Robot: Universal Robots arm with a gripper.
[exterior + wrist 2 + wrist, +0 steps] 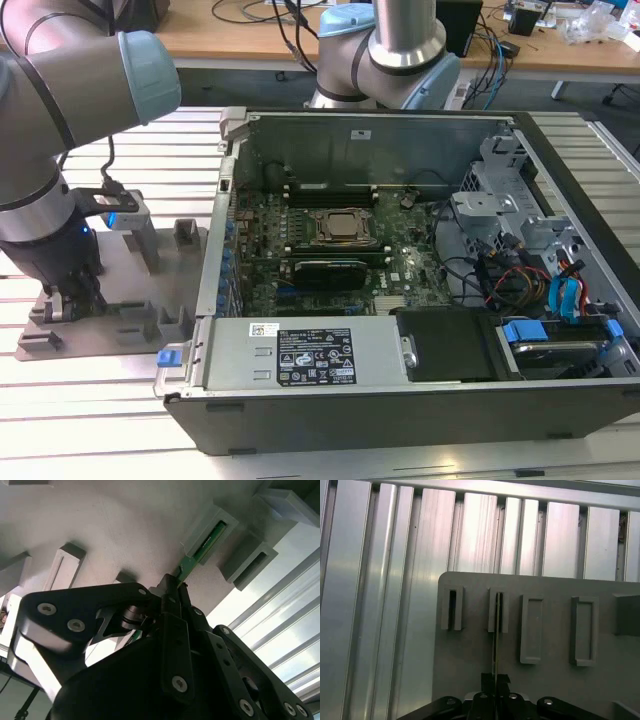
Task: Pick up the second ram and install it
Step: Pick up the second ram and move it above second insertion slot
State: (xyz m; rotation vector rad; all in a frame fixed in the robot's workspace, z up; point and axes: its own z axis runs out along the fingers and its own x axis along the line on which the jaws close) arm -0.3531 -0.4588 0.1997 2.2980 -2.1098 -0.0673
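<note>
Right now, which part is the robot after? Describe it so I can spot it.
Beside the open computer case, on the exterior view's left, lies a grey holder tray. The gripper pinches the second ram, standing in one tray slot: a slim dark-green board, unlike the grey blocks around it.
</note>
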